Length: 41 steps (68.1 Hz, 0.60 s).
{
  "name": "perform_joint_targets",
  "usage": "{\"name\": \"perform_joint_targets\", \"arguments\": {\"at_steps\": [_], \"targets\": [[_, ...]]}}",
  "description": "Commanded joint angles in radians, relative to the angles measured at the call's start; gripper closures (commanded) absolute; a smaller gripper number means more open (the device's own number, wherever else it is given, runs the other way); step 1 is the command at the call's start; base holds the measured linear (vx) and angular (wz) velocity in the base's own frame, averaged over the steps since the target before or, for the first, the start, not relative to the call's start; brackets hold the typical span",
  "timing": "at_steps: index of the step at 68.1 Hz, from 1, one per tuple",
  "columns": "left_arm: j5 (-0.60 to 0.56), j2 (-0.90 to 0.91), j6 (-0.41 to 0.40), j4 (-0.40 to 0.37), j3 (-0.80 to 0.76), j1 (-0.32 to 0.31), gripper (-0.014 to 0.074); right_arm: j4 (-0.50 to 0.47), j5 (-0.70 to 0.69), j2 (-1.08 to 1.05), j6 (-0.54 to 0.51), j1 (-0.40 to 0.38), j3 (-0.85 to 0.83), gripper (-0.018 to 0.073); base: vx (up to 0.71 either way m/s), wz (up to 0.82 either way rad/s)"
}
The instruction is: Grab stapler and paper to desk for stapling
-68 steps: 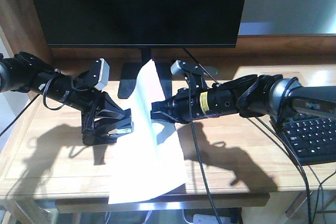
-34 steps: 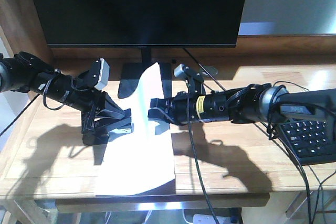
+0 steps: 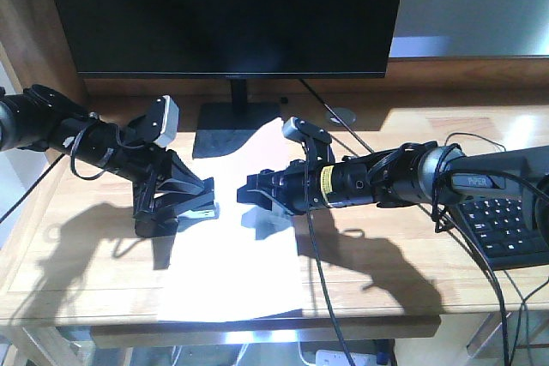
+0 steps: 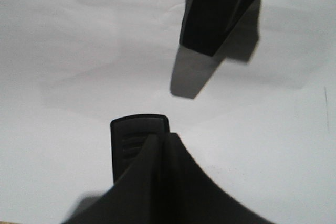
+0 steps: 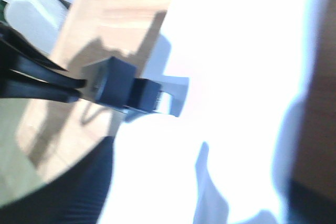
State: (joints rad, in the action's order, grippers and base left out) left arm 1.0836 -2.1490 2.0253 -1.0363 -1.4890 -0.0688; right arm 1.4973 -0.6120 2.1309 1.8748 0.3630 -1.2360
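Wooden desk point(image 3: 103, 263) under a dark monitor point(image 3: 227, 15) is filling my screens. My left gripper point(image 3: 184, 199) is clamping the stapler point(image 3: 199, 208) at the paper point(image 3: 232, 237), which is curled up at its far end; my right gripper point(image 3: 249, 193) is hovering above it, jaws open. I'm worrying the sheet slides off the near edge, which it's already overhanging. A keyboard point(image 3: 515, 229) is crowding the right.

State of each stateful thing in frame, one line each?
White blank paper sheet: partly on light-wood desk, far end curled up, not gripped.
Black desk stapler: held by left gripper, at the sheet's left edge.
Left gripper: shut on stapler.
Right gripper: above the sheet, jaws open.
Black monitor: screen dark.
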Motion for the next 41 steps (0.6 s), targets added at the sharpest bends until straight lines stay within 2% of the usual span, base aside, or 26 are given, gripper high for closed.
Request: {"name": "perform_joint_targets", "arguments": {"at_steps": [1,10,19,27,41], "targets": [[0.028,0.063,-0.009,-0.059,-0.026,0.000,0.0603,0.009,0.035,-0.056,-0.025,-0.001,-0.027,-0.0029,0.00,0.00],[0.028,0.063,-0.009,-0.059,-0.026,0.000,0.0603,0.096,0.168,-0.078,-0.017,-0.003,-0.027,-0.0104,0.00,0.00],[0.028,0.063,-0.009,-0.059,-0.026,0.000,0.0603,0.206,0.282,-0.132,-0.015,-0.003,-0.027,-0.0099,0.00,0.00],[0.028,0.063,-0.009,-0.059,-0.026,0.000,0.0603,0.287,0.322,-0.199,-0.009,-0.003,-0.027,-0.0088,0.00,0.00],[0.028,0.063,-0.009,-0.059,-0.026,0.000,0.0603,0.287,0.342,-0.324,-0.039,-0.004,-0.023,-0.0061,0.00,0.00]]}}
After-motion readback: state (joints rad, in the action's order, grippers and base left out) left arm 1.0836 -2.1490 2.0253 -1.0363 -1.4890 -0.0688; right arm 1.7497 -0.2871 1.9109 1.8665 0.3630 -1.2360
